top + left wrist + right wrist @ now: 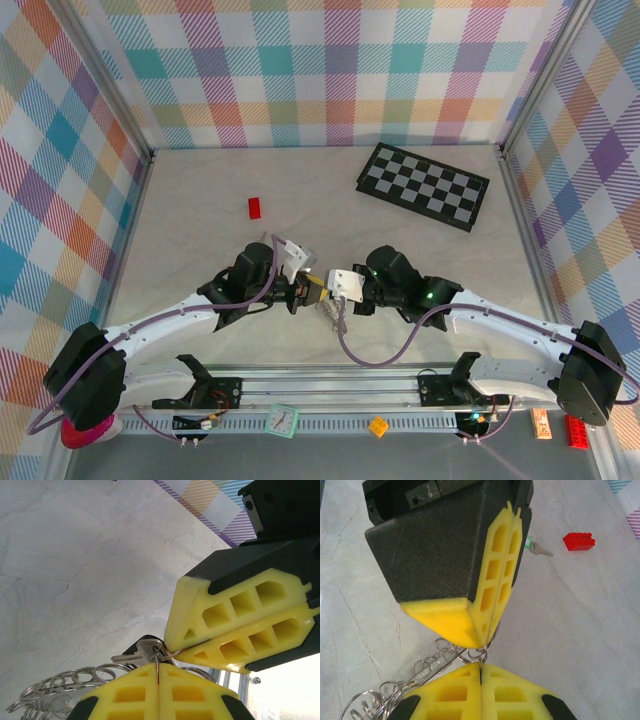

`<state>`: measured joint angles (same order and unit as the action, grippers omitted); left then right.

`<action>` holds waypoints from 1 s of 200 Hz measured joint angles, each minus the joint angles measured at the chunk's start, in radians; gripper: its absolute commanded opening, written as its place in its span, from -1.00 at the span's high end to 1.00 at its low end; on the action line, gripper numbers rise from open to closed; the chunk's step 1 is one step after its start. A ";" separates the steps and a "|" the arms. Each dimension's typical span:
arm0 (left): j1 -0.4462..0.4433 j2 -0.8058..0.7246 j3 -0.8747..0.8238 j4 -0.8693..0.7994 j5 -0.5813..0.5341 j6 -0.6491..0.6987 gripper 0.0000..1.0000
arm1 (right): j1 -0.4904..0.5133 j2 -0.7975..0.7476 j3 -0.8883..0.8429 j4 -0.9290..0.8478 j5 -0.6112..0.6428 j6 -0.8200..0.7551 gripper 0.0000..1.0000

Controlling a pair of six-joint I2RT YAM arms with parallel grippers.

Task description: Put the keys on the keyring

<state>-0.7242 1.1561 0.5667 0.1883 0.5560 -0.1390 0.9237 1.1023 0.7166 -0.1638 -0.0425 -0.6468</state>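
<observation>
1. Near middle of the counter (pixel 200 200), tip to tip: left gripper (pixel 312 290) and right gripper (pixel 330 287), each closed tight on the keyring (pixel 395 692).
2. Right at their meeting tips, a silver key (pixel 145 650).
3. Farther, at 11 o'clock, a green-headed key (pixel 535 546) lying flat near a red brick (pixel 254 207).
4. Farthest, at 1 o'clock, a chequered board (pixel 424 185) lying on the counter.

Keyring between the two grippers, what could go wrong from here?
One: the left gripper and right gripper, both shut, seem to pinch the keyring by their tips; a slip could drop it. Two: those tips almost touch, so a tug might knock them together. Three: the green key lies on the table beside the red brick and could be left off.
</observation>
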 measured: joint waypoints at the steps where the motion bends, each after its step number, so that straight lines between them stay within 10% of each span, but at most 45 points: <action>1: 0.000 0.000 0.000 0.000 0.000 0.000 1.00 | 0.000 0.000 0.000 0.001 0.001 0.000 1.00; 200: 0.000 0.001 -0.002 -0.002 0.011 0.000 1.00 | -0.002 0.000 0.001 -0.015 -0.045 0.000 1.00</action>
<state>-0.7246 1.1568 0.5644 0.1867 0.5674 -0.1390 0.9222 1.1023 0.7177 -0.1791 -0.0879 -0.6468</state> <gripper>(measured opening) 0.043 0.046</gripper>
